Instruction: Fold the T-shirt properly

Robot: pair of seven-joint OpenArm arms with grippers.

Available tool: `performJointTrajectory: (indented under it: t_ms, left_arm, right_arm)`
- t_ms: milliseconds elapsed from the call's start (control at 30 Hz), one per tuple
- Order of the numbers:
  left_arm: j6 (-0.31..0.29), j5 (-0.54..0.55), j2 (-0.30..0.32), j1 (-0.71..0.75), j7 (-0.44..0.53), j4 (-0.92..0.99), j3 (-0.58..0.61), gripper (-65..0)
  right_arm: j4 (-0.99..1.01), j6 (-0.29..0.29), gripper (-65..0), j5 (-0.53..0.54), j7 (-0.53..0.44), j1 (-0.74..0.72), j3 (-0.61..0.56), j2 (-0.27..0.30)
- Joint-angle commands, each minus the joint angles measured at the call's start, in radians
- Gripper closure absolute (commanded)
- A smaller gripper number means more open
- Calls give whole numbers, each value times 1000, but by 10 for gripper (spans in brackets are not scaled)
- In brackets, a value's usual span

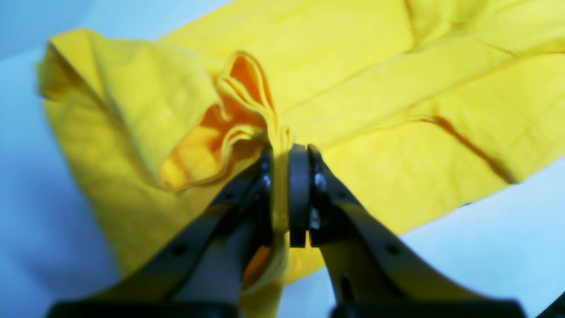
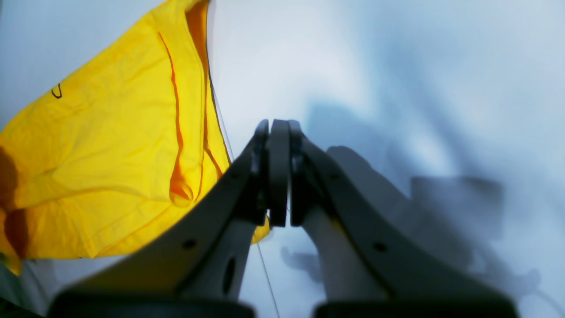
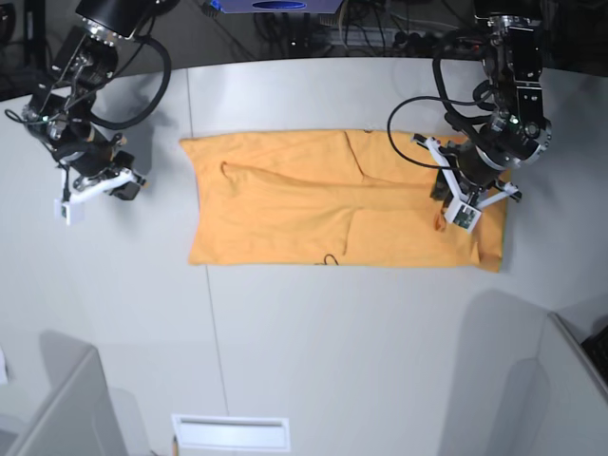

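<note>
A bunched fold at one end of the thin light-orange cotton T-shirt (image 1: 282, 137) is pinched between the nearly shut jaws of the left gripper (image 1: 282, 152), so a lengthwise fold is judged to be in hand. From that grip the garment, already narrowed to a long band, is spread flat across the pale grey table (image 3: 313, 342). The next move is judged to call for the end to be lifted and carried over toward the far end; the right gripper (image 2: 279, 128), well apart beyond the shirt's other end, is closed on nothing, and nothing is seen in the way.
</note>
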State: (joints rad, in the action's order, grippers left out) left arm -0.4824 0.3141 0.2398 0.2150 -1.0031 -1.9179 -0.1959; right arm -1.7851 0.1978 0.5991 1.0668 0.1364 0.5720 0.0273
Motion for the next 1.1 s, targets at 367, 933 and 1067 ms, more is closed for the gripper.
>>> performJointTrajectory:
  t_ms: [367,933,1067]
  left_arm:
    - [44,-5,-82,-65,17,-7,86,0]
    - [46,-5,-106,-124,17,91,143,0]
    - [46,-2,-106,-142,17,131,143,0]
  right_arm:
    - [-15,1,0,15,-13,-4,3,6]
    - [-25,1,0,20,25,4,3,3]
    - [-25,1,0,20,23,4,3,3]
